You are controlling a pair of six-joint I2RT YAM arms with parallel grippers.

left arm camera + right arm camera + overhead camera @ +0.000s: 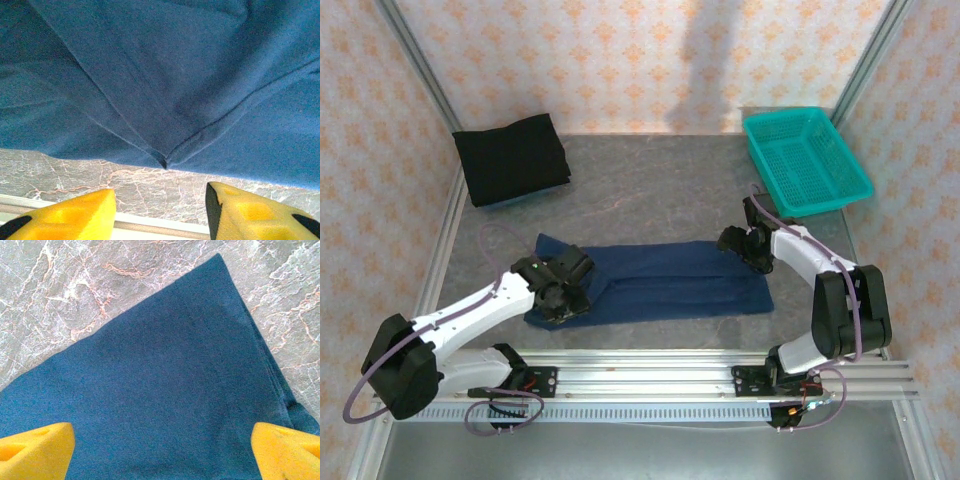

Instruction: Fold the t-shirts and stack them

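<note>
Navy cloth is lying in a long folded band across the table, spanning the gap between the two grippers. This navy t-shirt is folded lengthwise only, so the judgement is that the task is sitting mid-fold, with the crosswise folds and the stacking not yet done.

The left gripper is hovering over its end of the band. In the left wrist view its yellow fingers are standing apart, gripping nothing, with the shirt's edge and a V-shaped seam junction lying just ahead of them and bare table showing between.

The right gripper is positioned over the opposite end. Its fingers are spread wide and empty, with a corner of the shirt pointing away ahead of them and cloth lying flat between them.

The next move is likely calling for both grippers to descend, pinch their ends of the cloth, and for one end to be carried over toward the other. Risk: catching a single layer and dragging the existing fold open.

The black t-shirt is resting already folded, well beyond the left gripper, toward the far corner on its side.

The teal mesh basket is standing beyond the right gripper. Its floor is appearing bare; no garment is lying in it.
</note>
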